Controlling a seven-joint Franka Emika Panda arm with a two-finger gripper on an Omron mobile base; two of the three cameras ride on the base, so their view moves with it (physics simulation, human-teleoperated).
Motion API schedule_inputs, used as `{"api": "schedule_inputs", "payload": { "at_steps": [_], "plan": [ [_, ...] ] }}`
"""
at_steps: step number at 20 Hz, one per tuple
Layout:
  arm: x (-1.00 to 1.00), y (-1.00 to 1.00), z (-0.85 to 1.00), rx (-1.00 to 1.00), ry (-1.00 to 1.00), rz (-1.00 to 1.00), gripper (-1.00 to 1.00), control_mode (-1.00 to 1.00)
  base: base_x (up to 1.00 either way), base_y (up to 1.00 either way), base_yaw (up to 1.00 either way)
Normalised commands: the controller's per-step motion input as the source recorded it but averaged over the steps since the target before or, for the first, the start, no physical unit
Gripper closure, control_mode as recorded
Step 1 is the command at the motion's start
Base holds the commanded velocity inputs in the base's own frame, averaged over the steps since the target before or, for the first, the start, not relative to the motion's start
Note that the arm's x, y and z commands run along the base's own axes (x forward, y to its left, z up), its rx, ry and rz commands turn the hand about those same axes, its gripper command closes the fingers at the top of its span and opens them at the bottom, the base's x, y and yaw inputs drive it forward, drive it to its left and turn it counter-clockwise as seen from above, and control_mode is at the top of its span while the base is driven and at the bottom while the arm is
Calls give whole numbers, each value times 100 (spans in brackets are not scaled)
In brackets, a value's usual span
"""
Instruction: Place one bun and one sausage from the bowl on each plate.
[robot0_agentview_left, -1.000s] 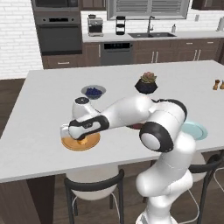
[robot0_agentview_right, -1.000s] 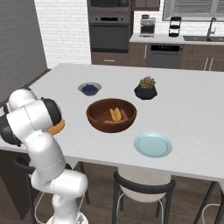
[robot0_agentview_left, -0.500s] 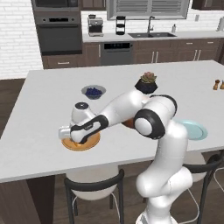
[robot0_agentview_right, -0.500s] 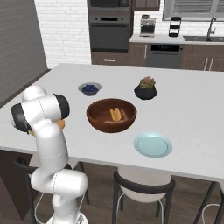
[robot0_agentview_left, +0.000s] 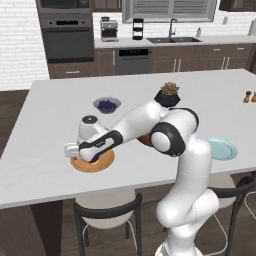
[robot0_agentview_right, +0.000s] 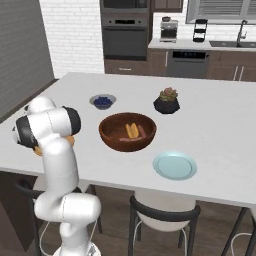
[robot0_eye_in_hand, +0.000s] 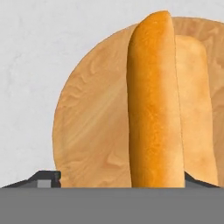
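With its gripper (robot0_eye_in_hand: 118, 181) spread, released over the bun (robot0_eye_in_hand: 153, 100) on the wooden plate (robot0_agentview_left: 92, 162) at lower left, the arm probably needs a sausage from the bowl (robot0_agentview_right: 127, 131) next.

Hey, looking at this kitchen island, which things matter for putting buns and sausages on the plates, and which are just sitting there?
Part of the job:
wooden bowl
tan wood plate
teal plate
bun on the tan wood plate
gripper, jaws open

Just lying about:
small bowl of berries
plant pot
shakers
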Motion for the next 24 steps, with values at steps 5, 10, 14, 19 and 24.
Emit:
{"api": "schedule_inputs", "payload": {
  "at_steps": [5,10,14,19,24],
  "plan": [
    [-6,-28,2,0,-9,0,-100,-100,0,0,0],
    [-12,-9,8,14,-1,1,-100,-100,0,0,0],
    [-27,17,34,43,0,11,-100,-100,0,0,0],
    [49,9,5,28,6,2,-100,-100,0,0,0],
    [94,-16,-53,18,20,0,-100,-100,0,0,0]
  ]
}}
